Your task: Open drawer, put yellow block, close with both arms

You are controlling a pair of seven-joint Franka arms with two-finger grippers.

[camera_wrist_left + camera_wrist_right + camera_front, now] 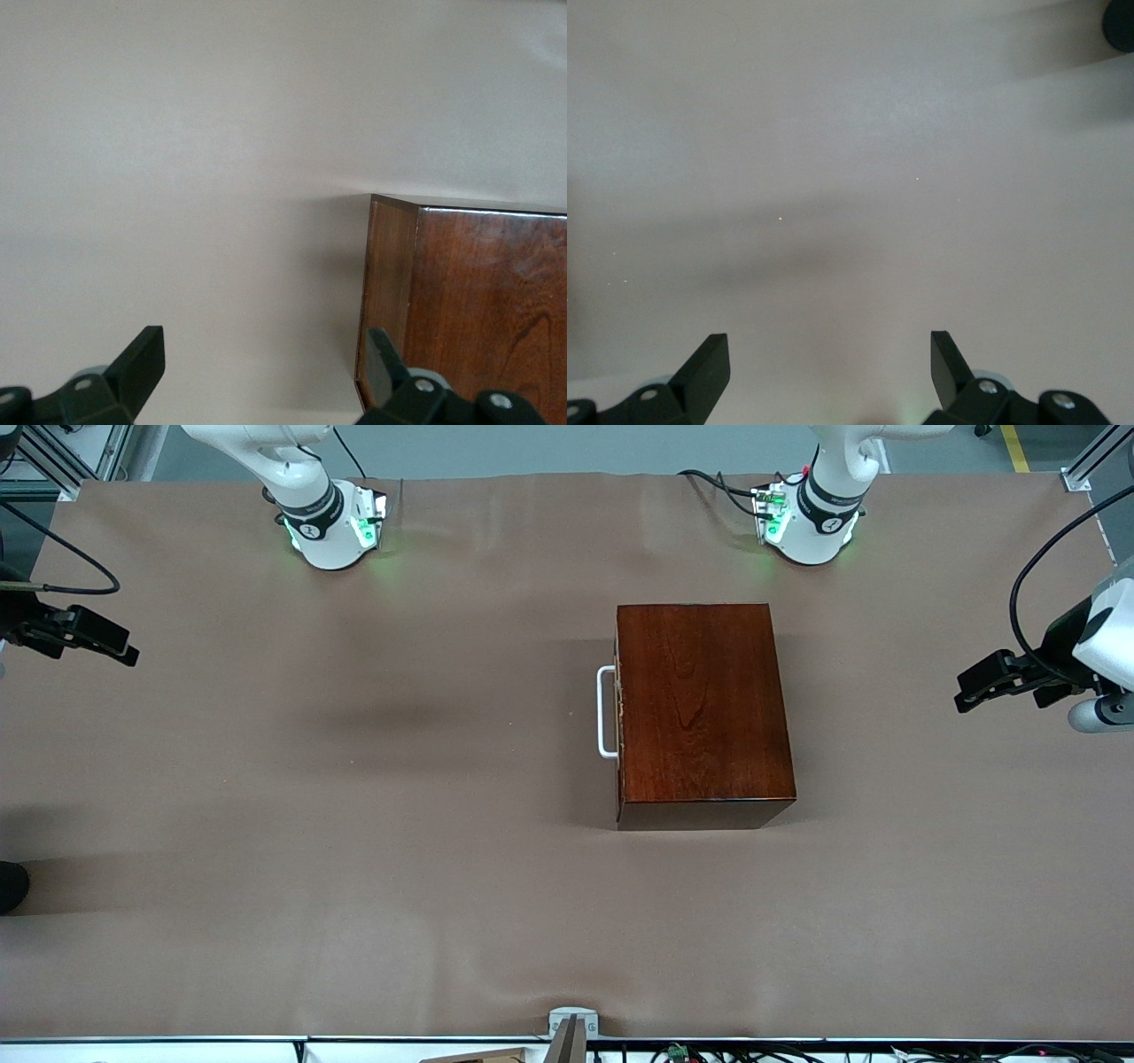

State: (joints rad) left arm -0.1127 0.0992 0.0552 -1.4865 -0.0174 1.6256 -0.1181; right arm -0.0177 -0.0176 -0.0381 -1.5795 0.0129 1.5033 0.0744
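The glossy dark mahogany box [702,713] stands on the brown table toward the left arm's end. Its drawer is shut, with the white bar handle [606,712] on the side that faces the right arm's end. The yellow block is not in view. My left gripper [970,691] is open and empty, up over the table's left-arm end, apart from the box. The left wrist view [263,359] shows a corner of the box [478,310]. My right gripper [120,651] is open and empty over the table's right-arm end. The right wrist view [830,359] shows bare table and a round black object at its top right corner.
The brown table cover [354,824] lies bare around the box. Both arm bases [332,527] [811,522] glow green along the table edge farthest from the front camera. A small grey bracket [571,1023] sits at the table edge nearest the front camera.
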